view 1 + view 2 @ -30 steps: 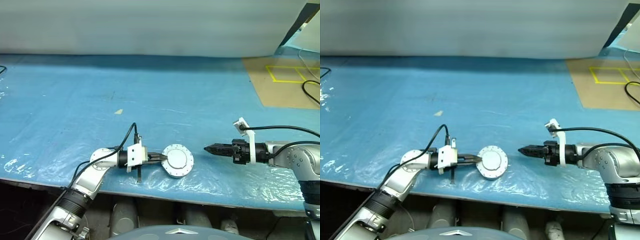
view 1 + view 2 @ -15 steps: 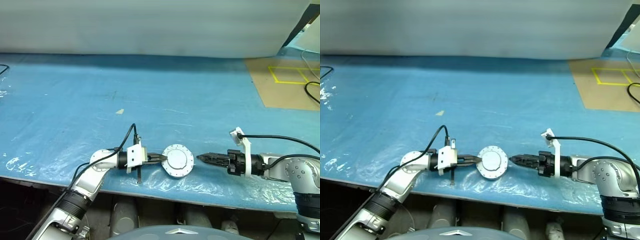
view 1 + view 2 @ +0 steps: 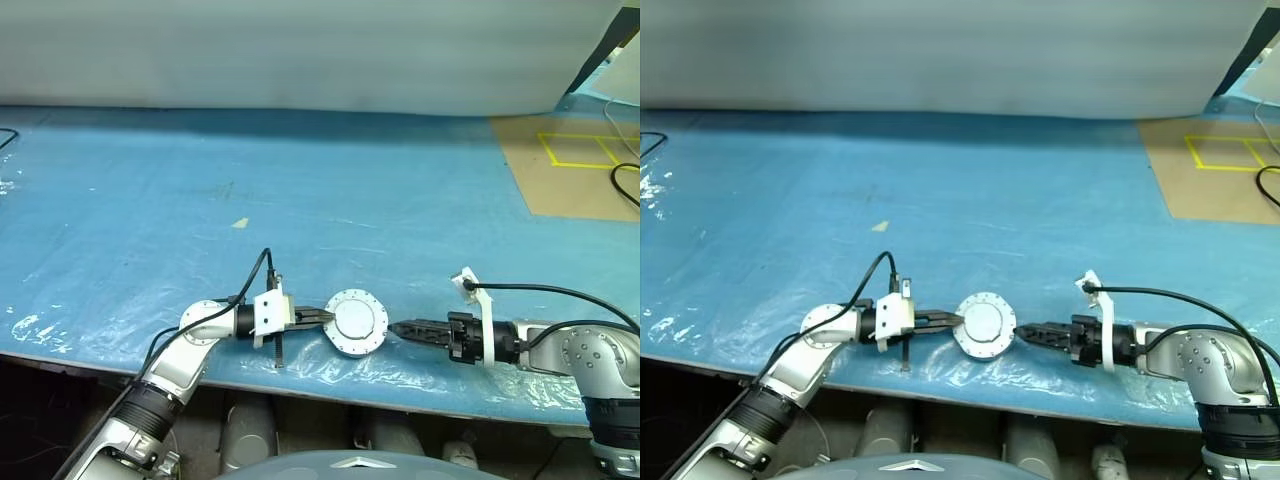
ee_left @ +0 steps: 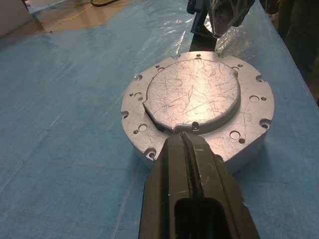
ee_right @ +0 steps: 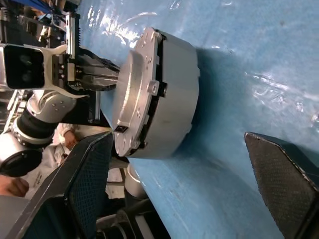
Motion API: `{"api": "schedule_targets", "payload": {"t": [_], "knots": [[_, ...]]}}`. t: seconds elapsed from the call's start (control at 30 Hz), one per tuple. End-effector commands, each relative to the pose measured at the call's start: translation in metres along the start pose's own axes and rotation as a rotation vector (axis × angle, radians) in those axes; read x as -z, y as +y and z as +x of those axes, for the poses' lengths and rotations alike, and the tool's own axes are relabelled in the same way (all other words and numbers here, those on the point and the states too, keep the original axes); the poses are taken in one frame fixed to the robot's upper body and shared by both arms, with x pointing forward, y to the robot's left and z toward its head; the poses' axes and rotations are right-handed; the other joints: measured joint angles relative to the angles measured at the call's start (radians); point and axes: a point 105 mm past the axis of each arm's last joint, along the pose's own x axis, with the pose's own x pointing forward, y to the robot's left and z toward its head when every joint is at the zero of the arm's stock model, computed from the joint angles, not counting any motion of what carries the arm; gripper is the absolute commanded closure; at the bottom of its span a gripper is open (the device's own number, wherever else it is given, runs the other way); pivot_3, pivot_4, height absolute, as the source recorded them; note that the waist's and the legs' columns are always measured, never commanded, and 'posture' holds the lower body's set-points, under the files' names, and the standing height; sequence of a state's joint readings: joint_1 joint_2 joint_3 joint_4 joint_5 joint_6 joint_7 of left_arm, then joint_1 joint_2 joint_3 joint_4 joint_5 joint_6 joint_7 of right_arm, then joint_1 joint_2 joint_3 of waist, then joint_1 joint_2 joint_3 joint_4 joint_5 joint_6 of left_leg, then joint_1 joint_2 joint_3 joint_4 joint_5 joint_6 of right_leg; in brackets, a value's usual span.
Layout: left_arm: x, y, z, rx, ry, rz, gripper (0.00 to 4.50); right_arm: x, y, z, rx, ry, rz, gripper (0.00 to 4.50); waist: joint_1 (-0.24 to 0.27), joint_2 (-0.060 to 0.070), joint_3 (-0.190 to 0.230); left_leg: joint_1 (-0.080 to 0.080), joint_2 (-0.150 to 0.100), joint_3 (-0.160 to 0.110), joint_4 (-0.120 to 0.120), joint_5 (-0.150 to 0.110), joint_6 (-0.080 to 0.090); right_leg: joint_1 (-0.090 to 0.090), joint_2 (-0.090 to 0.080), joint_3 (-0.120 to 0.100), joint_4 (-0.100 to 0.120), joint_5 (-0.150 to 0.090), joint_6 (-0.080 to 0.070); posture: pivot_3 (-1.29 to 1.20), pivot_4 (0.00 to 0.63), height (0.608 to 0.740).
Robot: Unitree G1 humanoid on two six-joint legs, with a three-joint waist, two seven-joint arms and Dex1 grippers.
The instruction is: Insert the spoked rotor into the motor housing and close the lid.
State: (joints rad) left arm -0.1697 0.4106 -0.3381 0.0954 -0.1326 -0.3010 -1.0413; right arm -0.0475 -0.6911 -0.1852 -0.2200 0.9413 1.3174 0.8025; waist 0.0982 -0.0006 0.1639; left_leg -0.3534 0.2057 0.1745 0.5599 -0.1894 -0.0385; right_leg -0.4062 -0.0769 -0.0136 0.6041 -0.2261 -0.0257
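A round silver motor housing (image 3: pixel 356 343) stands on the blue table near its front edge. The lid (image 4: pixel 197 94), a scratched silver disc with a holed flange, lies on top of it. The spoked rotor is hidden. My left gripper (image 3: pixel 322 318) is shut, and its fingertips (image 4: pixel 185 139) rest on the lid's left rim. From the right, my right gripper (image 3: pixel 398 328) points level at the housing's side wall (image 5: pixel 174 94). It stands close beside the wall and is open, with its fingers (image 5: pixel 92 179) spread wide and nothing between them.
The table's front edge (image 3: pixel 300 385) runs just below both grippers. Wrinkled clear film (image 3: pixel 400 365) covers the blue surface there. A small pale scrap (image 3: pixel 238 223) lies farther back. A brown board with yellow tape (image 3: pixel 575 150) and cables sits at the back right.
My right gripper has come down and moved left, from well clear of the housing to close beside its right side. The left gripper and the housing have not moved.
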Motion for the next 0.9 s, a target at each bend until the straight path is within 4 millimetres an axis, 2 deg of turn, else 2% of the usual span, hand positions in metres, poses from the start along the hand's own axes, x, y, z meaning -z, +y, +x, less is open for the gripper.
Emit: {"api": "schedule_targets", "payload": {"t": [0.03, 0.2, 0.37, 0.57, 0.8, 0.9], "knots": [[0.003, -0.008, 0.002, 0.022, 0.015, -0.007, 4.50, 0.000, -0.004, -0.005, 0.021, -0.001, -0.020, 0.07, 0.000, 0.000, 0.000, 0.000, 0.000, 0.000, 0.000, 0.000, 0.000, 0.000, 0.000, 0.000, 0.000, 0.000, 0.000, 0.00, 0.150, 0.740], [0.004, -0.007, 0.001, 0.020, 0.020, -0.007, 4.50, -0.013, 0.004, 0.004, -0.021, -0.044, -0.037, 0.07, -0.001, 0.000, 0.000, 0.000, 0.000, 0.000, 0.000, 0.000, 0.000, 0.000, 0.000, 0.000, 0.000, 0.000, 0.001, 0.00, 0.150, 0.740], [0.005, -0.008, 0.001, 0.021, 0.019, -0.006, 4.50, -0.023, 0.027, 0.019, -0.119, -0.072, -0.068, 0.07, -0.001, 0.000, 0.000, 0.000, 0.000, 0.000, -0.001, 0.000, 0.000, 0.000, 0.000, 0.000, 0.000, 0.000, 0.000, 0.00, 0.150, 0.740], [0.007, -0.009, 0.002, 0.024, 0.021, -0.007, 4.50, -0.020, 0.022, 0.027, -0.093, -0.063, -0.057, 0.07, -0.001, 0.000, 0.000, 0.000, 0.000, 0.000, -0.002, 0.000, -0.001, 0.000, 0.000, 0.000, 0.000, 0.000, 0.000, 0.00, 0.150, 0.740], [0.009, -0.011, 0.002, 0.025, 0.024, -0.006, 4.50, -0.018, 0.016, 0.022, -0.066, -0.068, -0.046, 0.07, 0.000, 0.000, 0.000, 0.000, 0.000, 0.000, -0.003, 0.000, -0.001, 0.000, 0.000, 0.000, 0.000, -0.001, 0.001, 0.00, 0.150, 0.740], [0.009, -0.011, 0.002, 0.026, 0.023, -0.006, 4.50, -0.016, 0.013, 0.019, -0.053, -0.067, -0.039, 1.01, 0.000, 0.000, 0.000, 0.000, 0.000, 0.000, -0.003, 0.000, -0.001, 0.000, 0.000, 0.000, -0.001, -0.001, 0.001, 0.00, 0.150, 0.740]]}}
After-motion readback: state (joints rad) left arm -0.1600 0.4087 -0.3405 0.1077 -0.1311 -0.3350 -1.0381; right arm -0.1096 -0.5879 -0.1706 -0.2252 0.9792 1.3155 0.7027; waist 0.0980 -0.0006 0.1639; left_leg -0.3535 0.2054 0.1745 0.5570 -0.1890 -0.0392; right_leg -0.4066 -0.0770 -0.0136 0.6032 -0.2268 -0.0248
